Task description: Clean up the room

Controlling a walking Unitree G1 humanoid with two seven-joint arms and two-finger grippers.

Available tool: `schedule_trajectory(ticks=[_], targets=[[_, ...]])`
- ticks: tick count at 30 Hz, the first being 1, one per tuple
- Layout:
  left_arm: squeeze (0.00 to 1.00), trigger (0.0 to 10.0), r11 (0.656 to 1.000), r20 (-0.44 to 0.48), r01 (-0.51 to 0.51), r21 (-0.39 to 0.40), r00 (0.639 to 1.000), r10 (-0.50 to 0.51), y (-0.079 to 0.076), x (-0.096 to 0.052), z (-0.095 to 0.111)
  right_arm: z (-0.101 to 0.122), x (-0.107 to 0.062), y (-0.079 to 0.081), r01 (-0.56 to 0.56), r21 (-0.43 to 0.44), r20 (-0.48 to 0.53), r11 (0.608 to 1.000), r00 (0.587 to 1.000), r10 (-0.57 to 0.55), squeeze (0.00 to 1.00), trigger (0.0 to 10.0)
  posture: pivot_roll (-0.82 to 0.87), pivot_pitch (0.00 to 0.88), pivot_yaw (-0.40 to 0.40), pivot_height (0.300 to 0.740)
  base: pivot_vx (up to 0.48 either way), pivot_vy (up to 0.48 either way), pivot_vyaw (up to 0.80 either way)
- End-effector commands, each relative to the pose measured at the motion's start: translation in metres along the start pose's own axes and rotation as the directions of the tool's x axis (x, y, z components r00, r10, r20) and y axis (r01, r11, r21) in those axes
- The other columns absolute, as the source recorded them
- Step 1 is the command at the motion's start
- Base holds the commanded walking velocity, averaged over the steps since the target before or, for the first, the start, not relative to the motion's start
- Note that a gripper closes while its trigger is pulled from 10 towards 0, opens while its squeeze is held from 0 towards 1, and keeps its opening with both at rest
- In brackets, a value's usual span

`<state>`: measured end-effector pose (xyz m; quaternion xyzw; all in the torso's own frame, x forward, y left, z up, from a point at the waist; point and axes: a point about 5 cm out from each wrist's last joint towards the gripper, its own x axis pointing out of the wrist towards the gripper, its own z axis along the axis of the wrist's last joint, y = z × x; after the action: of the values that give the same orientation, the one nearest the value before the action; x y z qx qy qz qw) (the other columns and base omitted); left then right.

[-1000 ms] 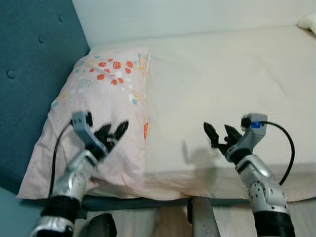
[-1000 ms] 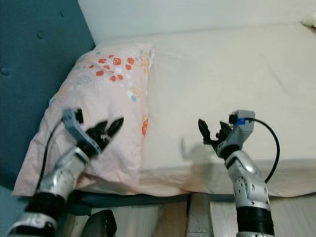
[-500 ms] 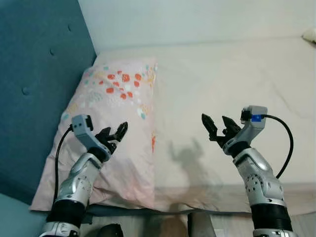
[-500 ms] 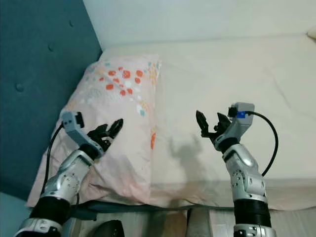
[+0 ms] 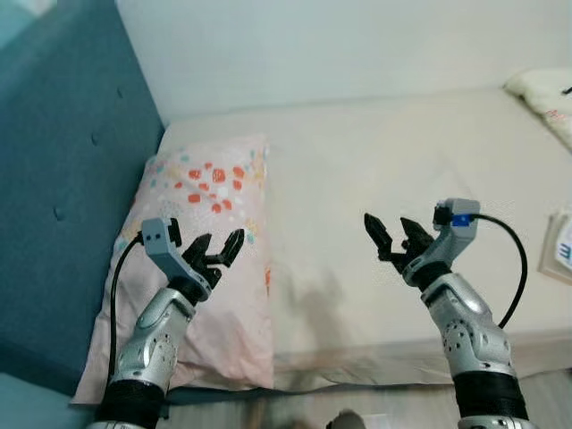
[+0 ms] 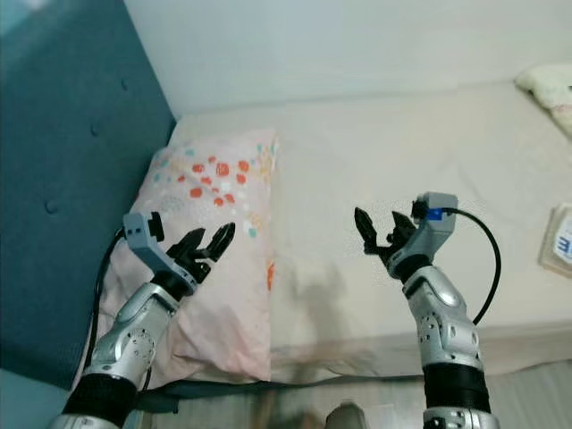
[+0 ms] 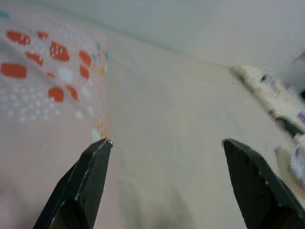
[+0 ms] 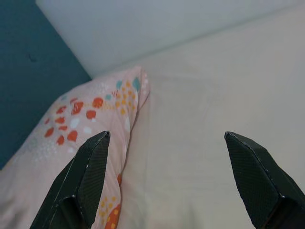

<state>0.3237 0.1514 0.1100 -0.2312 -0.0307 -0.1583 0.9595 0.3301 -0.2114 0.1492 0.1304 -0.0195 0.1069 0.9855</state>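
Both grippers are hovering with fingers spread and empty: your left gripper (image 5: pixel 214 253) over the pillow (image 5: pixel 201 192) at centre-left, your right gripper (image 5: pixel 393 234) above the bed (image 5: pixel 375 161), probably readying for tidying.

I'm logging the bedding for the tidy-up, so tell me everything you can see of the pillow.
The pillow is pale pink and soft-looking, printed with red, orange, teal and white spots. It lies flat and lengthwise on the cream bed sheet, against the teal padded headboard. The left gripper hovers open over its near half, not gripping it.
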Motion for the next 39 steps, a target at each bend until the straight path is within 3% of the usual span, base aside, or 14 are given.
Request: schedule_trajectory(ticks=[1, 9, 10, 11, 12, 13, 16, 17, 19, 21, 26, 29, 35, 39], targets=[[0.00, 10.0, 0.994, -0.119, -0.099, 0.040, 0.988, 0.103, 0.024, -0.023, -0.028, -0.026, -0.008, -0.007, 0.038, -0.014, -0.093, 0.999, 0.995, -0.039, 0.00, 10.0, -0.10, 0.113, 0.046, 0.702, 0.000, 0.000, 0.00], [0.00, 10.0, 0.961, -0.310, -0.261, 0.089, 0.910, 0.276, 0.061, -0.068, -0.072, -0.082, -0.032, -0.026, 0.135, -0.061, -0.292, 0.989, 0.945, -0.147, 0.00, 10.0, -0.10, 0.109, 0.043, 0.726, 0.000, 0.000, 0.00], [0.00, 10.0, 0.946, -0.390, -0.302, 0.119, 0.862, 0.325, 0.069, -0.087, -0.088, -0.099, -0.044, -0.030, 0.158, -0.073, -0.350, 0.985, 0.921, -0.173, 0.00, 10.0, -0.10, 0.111, 0.043, 0.731, 0.000, 0.000, 0.00], [0.00, 10.0, 0.946, -0.390, -0.302, 0.119, 0.862, 0.325, 0.069, -0.087, -0.088, -0.099, -0.044, -0.030, 0.158, -0.073, -0.350, 0.985, 0.921, -0.173, 0.00, 10.0, -0.10, 0.111, 0.043, 0.731, 0.000, 0.000, 0.00], [0.00, 10.0, 0.935, -0.470, -0.332, 0.127, 0.809, 0.352, 0.074, -0.108, -0.103, -0.117, -0.057, -0.035, 0.200, -0.081, -0.412, 0.976, 0.885, -0.216, 0.00, 10.0, -0.10, 0.110, 0.042, 0.735, 0.000, 0.000, 0.00], [0.00, 10.0, 0.935, -0.470, -0.332, 0.127, 0.809, 0.352, 0.074, -0.108, -0.103, -0.117, -0.057, -0.035, 0.200, -0.081, -0.412, 0.976, 0.885, -0.216, 0.00, 10.0, -0.10, 0.110, 0.042, 0.735, 0.000, 0.000, 0.00], [0.00, 10.0, 0.908, -0.582, -0.388, 0.158, 0.706, 0.403, 0.080, -0.141, -0.125, -0.143, -0.081, -0.044, 0.260, -0.118, -0.510, 0.958, 0.813, -0.283, 0.00, 10.0, -0.11, 0.108, 0.045, 0.735, 0.000, -0.344, 0.00], [0.00, 10.0, 0.908, -0.582, -0.388, 0.158, 0.706, 0.403, 0.080, -0.141, -0.125, -0.143, -0.081, -0.044, 0.260, -0.118, -0.510, 0.958, 0.813, -0.283, 0.00, 10.0, -0.11, 0.108, 0.045, 0.735, 0.000, -0.469, 0.00], [0.00, 10.0, 0.882, -0.653, -0.428, 0.197, 0.613, 0.444, 0.082, -0.168, -0.138, -0.157, -0.100, -0.050, 0.338, -0.102, -0.558, 0.936, 0.759, -0.335, 0.00, 10.0, -0.11, 0.108, 0.046, 0.735, 0.000, -0.472, 0.00], [0.00, 10.0, 0.861, -0.685, -0.461, 0.216, 0.556, 0.470, 0.084, -0.185, -0.145, -0.159, -0.103, -0.052, 0.386, -0.046, -0.543, 0.921, 0.764, -0.347, 0.00, 10.0, -0.11, 0.112, 0.050, 0.735, 0.000, -0.471, 0.00], [0.00, 10.0, 0.853, -0.718, -0.468, 0.233, 0.508, 0.475, 0.082, -0.200, -0.151, -0.163, -0.106, -0.052, 0.381, -0.067, -0.559, 0.922, 0.751, -0.351, 0.00, 10.0, -0.11, 0.111, 0.053, 0.735, 0.000, -0.472, 0.00], [0.00, 10.0, 0.854, -0.746, -0.459, 0.246, 0.472, 0.469, 0.080, -0.209, -0.156, -0.173, -0.116, -0.051, 0.368, -0.115, -0.607, 0.922, 0.709, -0.359, 0.00, 10.0, -0.11, 0.107, 0.052, 0.735, 0.000, -0.472, 0.00], [0.00, 10.0, 0.849, -0.754, -0.461, 0.256, 0.454, 0.474, 0.081, -0.215, -0.157, -0.183, -0.130, -0.053, 0.378, -0.168, -0.655, 0.911, 0.647, -0.389, 0.00, 10.0, -0.11, 0.110, 0.054, 0.735, 0.000, -0.472, 0.51], [0.00, 10.0, 0.849, -0.760, -0.457, 0.264, 0.443, 0.475, 0.082, -0.218, -0.157, -0.185, -0.133, -0.053, 0.388, -0.171, -0.656, 0.906, 0.641, -0.398, 0.00, 10.0, -0.11, 0.110, 0.055, 0.735, 0.000, -0.472, 0.74]])
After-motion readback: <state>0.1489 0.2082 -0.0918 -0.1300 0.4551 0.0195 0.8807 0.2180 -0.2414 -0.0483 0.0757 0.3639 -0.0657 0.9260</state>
